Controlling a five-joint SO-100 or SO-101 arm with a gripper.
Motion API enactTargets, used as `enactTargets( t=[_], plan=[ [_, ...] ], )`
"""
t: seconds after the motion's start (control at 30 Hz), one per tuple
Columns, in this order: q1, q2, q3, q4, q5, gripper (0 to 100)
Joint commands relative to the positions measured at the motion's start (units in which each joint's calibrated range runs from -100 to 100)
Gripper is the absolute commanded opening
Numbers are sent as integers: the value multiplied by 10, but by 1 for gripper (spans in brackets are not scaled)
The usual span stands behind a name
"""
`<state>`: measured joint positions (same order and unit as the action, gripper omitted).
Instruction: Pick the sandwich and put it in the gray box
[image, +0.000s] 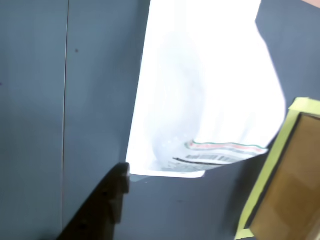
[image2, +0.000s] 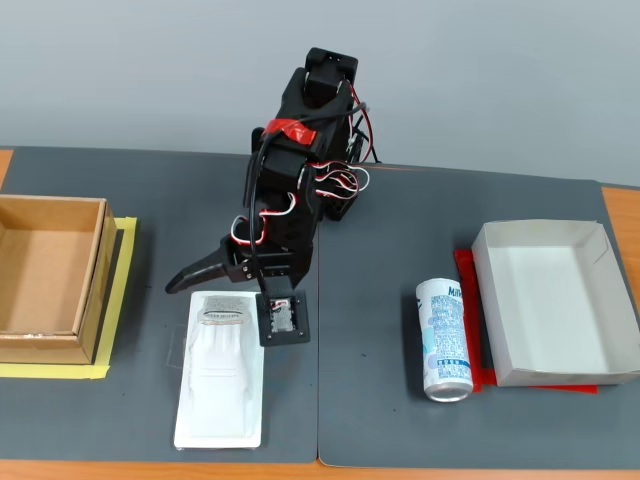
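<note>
**Sandwich flat on the mat, gripper spread open above its upper end**

Fixed view: The sandwich (image2: 220, 375) is seen lying flat on the dark gray mat (image2: 390, 400) in the lower left-centre of the frame, its long axis running up and down the picture, with a small printed label at its upper end. The black arm (image2: 300, 170) is placed in the upper centre and is bent down toward the packet. The gripper (image2: 232, 295) is held just over the packet's upper end with its jaws spread wide apart; one finger (image2: 200, 272) is pointed toward the left, the other is hung over the packet's upper right corner. Nothing is clamped between them. The gray box (image2: 600, 375) is set at the right edge, well apart from the sandwich. A white-blue can (image2: 443, 340) is laid just to the left of it, at the edge of a red sheet (image2: 485, 378). A brown cardboard box (image2: 92, 290) is found at the left edge, on yellow paper (image2: 118, 300).

Wrist view: The sandwich (image: 210, 85) is shown filling the upper centre, bright white, with a barcode label near its lower edge. One dark finger (image: 102, 210) is seen at the lower left, its tip just beside the packet's lower left corner. The brown cardboard box (image: 290, 195) and its yellow paper (image: 267, 175) are caught at the lower right.
</note>
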<state>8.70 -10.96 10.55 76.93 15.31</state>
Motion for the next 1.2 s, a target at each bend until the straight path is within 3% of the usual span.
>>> enactTargets(
  t=[0.0,1.17],
  plan=[
    [-2,7,-27,-5,-10,62],
    [-2,197,-95,-73,-13,62]
  ],
)
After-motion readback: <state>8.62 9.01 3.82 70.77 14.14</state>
